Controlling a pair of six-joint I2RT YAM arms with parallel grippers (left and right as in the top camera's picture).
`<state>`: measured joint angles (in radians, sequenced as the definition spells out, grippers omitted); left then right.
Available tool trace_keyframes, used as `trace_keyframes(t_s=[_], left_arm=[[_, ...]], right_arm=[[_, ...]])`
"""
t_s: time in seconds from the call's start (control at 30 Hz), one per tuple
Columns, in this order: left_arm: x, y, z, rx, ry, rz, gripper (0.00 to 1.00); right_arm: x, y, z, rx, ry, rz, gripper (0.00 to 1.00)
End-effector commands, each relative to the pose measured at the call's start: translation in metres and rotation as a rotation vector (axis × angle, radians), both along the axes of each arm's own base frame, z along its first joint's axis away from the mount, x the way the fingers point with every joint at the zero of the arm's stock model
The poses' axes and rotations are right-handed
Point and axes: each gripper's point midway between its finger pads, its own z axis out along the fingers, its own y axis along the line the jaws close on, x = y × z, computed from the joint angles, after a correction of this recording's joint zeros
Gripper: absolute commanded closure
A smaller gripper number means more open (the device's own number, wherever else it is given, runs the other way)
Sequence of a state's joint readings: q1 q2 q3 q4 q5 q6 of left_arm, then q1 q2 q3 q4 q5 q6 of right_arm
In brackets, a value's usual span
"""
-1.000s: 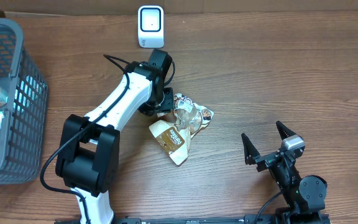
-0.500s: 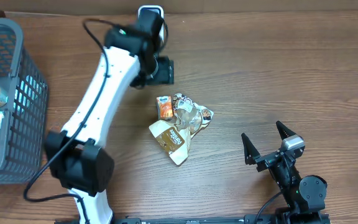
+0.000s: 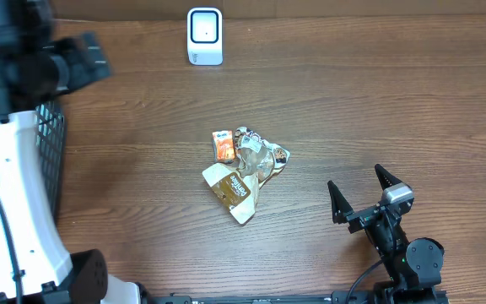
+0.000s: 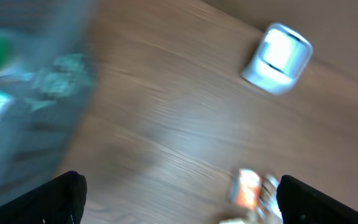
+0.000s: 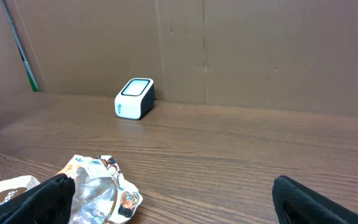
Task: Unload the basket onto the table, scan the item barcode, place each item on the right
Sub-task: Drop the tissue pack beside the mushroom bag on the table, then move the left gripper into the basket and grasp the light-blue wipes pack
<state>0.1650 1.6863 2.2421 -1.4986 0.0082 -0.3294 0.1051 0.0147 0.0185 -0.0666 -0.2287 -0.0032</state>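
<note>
Left hand (image 4: 180,200): fingers spread wide, nothing between them. The overhead view places it at the upper left of the frame, above the edge of the grey basket (image 3: 53,160). Its own camera picture is blurred.

Right hand (image 3: 357,181): fingers spread, holding nothing, at the lower right of the frame, well apart from the goods.

Orange packet (image 3: 223,146): lying on the bench (image 3: 378,93) just left of frame centre, free of both hands. It lies against the left side of a crumpled clear wrapper (image 3: 261,157). A brown pouch (image 3: 230,192) lies just below the two, touching the wrapper.

Scanner (image 3: 204,35): white, standing at the top centre of the frame by the back edge of the bench, well apart from the packet.

Whether a barcode shows on the packet cannot be told.
</note>
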Motion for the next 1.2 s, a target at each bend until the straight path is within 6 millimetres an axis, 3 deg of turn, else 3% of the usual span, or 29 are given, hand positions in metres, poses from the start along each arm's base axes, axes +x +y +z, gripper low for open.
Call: trace_keyframes(t_s=[0.0,0.2,0.27,0.5,0.67,0.9,1.17], left_arm=[[-0.013,0.06,-0.001,0.013,0.005,0.169,0.0],[-0.033,0.134,-0.033,-0.027,0.057,0.395,0.02],[-0.04,0.165,-0.063,-0.055,0.081,0.494,0.03],[-0.051,0.22,-0.146,-0.067,0.125,0.599,0.05],[-0.064,0.255,-0.194,-0.023,0.202,0.635,0.06],[-0.06,0.282,-0.25,-0.005,0.295,0.598,0.07],[-0.053,0.291,-0.285,-0.02,0.321,0.608,0.15]], right_arm=[[0.0,-0.002,-0.001,-0.003,-0.008,-0.009,0.0],[0.0,-0.002,-0.001,-0.003,-0.008,-0.009,0.0],[0.0,-0.002,-0.001,-0.003,-0.008,-0.009,0.0],[0.0,-0.002,-0.001,-0.003,-0.008,-0.009,0.0],[0.0,-0.002,-0.001,-0.003,-0.008,-0.009,0.0],[0.0,-0.001,-0.001,-0.003,-0.008,-0.008,0.0],[0.0,-0.002,-0.001,-0.003,-0.008,-0.009,0.0]])
